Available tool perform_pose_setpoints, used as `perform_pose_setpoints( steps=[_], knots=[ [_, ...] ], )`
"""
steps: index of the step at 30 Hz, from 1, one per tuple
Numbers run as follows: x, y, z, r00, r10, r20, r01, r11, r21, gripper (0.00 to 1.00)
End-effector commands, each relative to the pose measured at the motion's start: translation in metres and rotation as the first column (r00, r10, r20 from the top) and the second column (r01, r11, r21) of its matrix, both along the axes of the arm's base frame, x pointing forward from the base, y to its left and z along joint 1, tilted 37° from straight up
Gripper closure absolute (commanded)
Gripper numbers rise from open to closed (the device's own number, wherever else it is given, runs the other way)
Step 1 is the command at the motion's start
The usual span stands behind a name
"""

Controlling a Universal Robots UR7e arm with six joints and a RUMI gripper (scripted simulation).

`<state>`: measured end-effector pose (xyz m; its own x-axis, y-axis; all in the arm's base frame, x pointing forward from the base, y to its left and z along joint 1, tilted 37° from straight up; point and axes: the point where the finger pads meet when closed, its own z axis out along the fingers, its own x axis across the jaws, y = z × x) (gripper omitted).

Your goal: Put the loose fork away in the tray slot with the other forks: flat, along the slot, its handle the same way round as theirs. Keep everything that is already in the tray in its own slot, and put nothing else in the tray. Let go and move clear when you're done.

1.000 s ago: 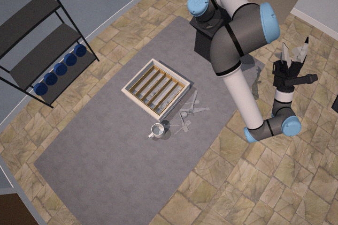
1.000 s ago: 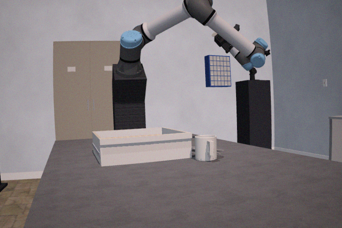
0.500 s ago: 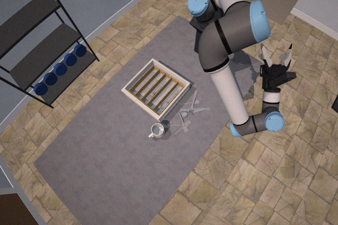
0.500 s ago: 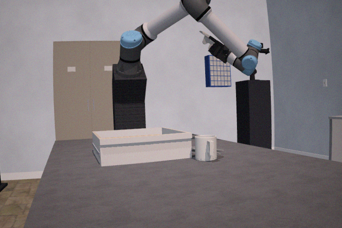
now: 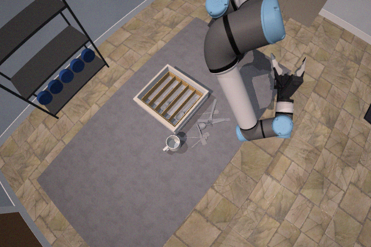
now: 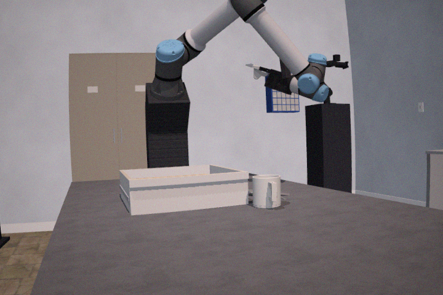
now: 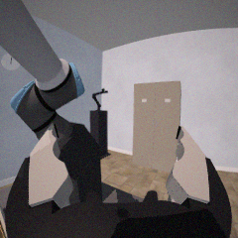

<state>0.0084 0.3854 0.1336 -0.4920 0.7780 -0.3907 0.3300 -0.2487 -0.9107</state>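
- While the tool hangs high, well apart from the tabletop, its fingers stand wide apart and hold nothing.
- Loose cutlery lies in a heap just beside the tray, near the mug; which piece is the fork, I cannot tell.

Matt grey worktop, faintly mottled like felt or brushed stone. Down and left of the tool, the tray shows a pale, painted-looking matt rim with warm wood dividers inside. Near its corner, the cutlery pile reads as dull grey metal, no shine. The mug beside it looks smooth white ceramic. The tool itself: matt black body, pale smooth plastic-looking fingers. The arm behind it has a satin white tube, grey joints and glossy blue caps.
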Motion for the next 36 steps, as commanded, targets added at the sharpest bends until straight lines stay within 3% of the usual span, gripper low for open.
perform_pose_setpoints(
  steps=[1,2,7,13,16,21,28,30,33,36],
  knots=[
    [0.018,-0.013,-0.038,0.998,-0.012,0.064,0.003,0.990,0.138,0.00],
    [0.018,-0.013,-0.038,0.998,-0.012,0.064,0.003,0.990,0.138,0.00],
    [0.041,-0.021,-0.075,0.990,-0.018,0.139,-0.020,0.963,0.269,0.00],
    [0.054,-0.025,-0.093,0.983,-0.024,0.180,-0.037,0.944,0.329,0.00],
    [0.074,-0.029,-0.117,0.969,-0.034,0.244,-0.071,0.909,0.411,0.00],
    [0.095,-0.033,-0.140,0.949,-0.048,0.310,-0.113,0.870,0.481,0.00],
    [0.125,-0.038,-0.165,0.914,-0.070,0.401,-0.180,0.813,0.553,0.00],
    [0.125,-0.038,-0.165,0.914,-0.070,0.401,-0.180,0.813,0.553,0.00],
    [0.148,-0.041,-0.180,0.879,-0.090,0.468,-0.236,0.771,0.592,0.00],
    [0.156,-0.043,-0.184,0.866,-0.097,0.490,-0.255,0.757,0.601,0.00]
  ],
)
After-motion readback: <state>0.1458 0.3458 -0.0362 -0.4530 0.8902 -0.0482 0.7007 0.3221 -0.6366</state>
